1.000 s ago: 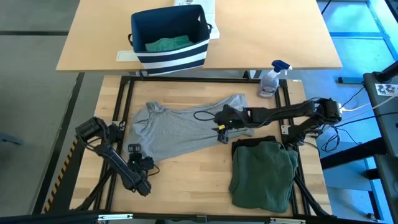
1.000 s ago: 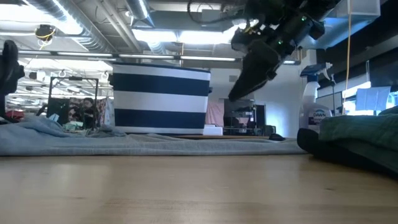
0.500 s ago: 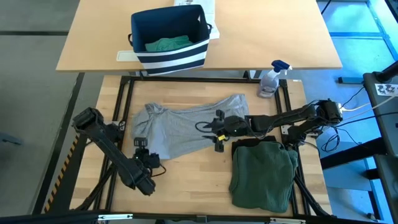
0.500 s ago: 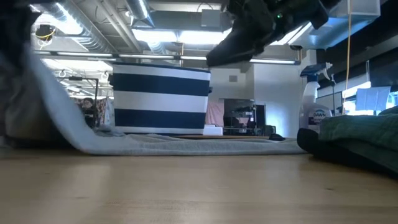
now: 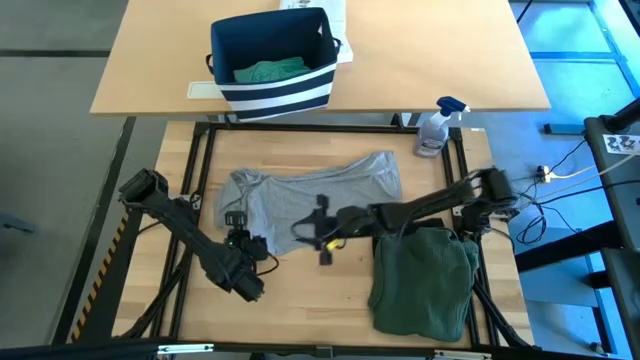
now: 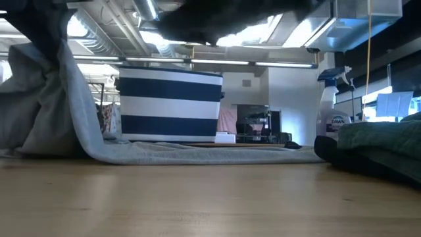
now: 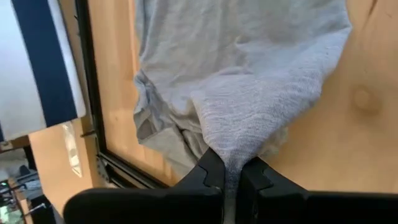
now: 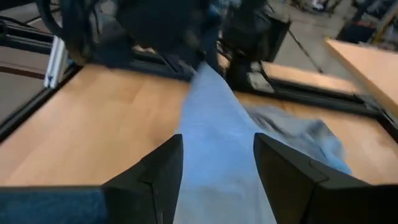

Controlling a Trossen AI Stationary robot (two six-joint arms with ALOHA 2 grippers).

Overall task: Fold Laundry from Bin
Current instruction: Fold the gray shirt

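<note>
Bare table point(image 5: 300, 290) in front lies free; folded green garment point(image 5: 422, 282) blocks right.

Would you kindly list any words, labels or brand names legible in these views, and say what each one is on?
"DAWN": on the label of the clear plastic spray bottle with the blue trigger, low view.
The smaller print on that label: too small to read.
White printed box behind the navy fabric bin with white stripes: print too small to read.
Black-and-white marker on the dark stand at the right: a pattern, not text.

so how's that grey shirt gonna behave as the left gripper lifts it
Probably floppy: the grey shirt bunches into a peak where the left gripper pinches it. In the low view it hangs in a slack curtain, so the rest will likely drag along the table.
</note>
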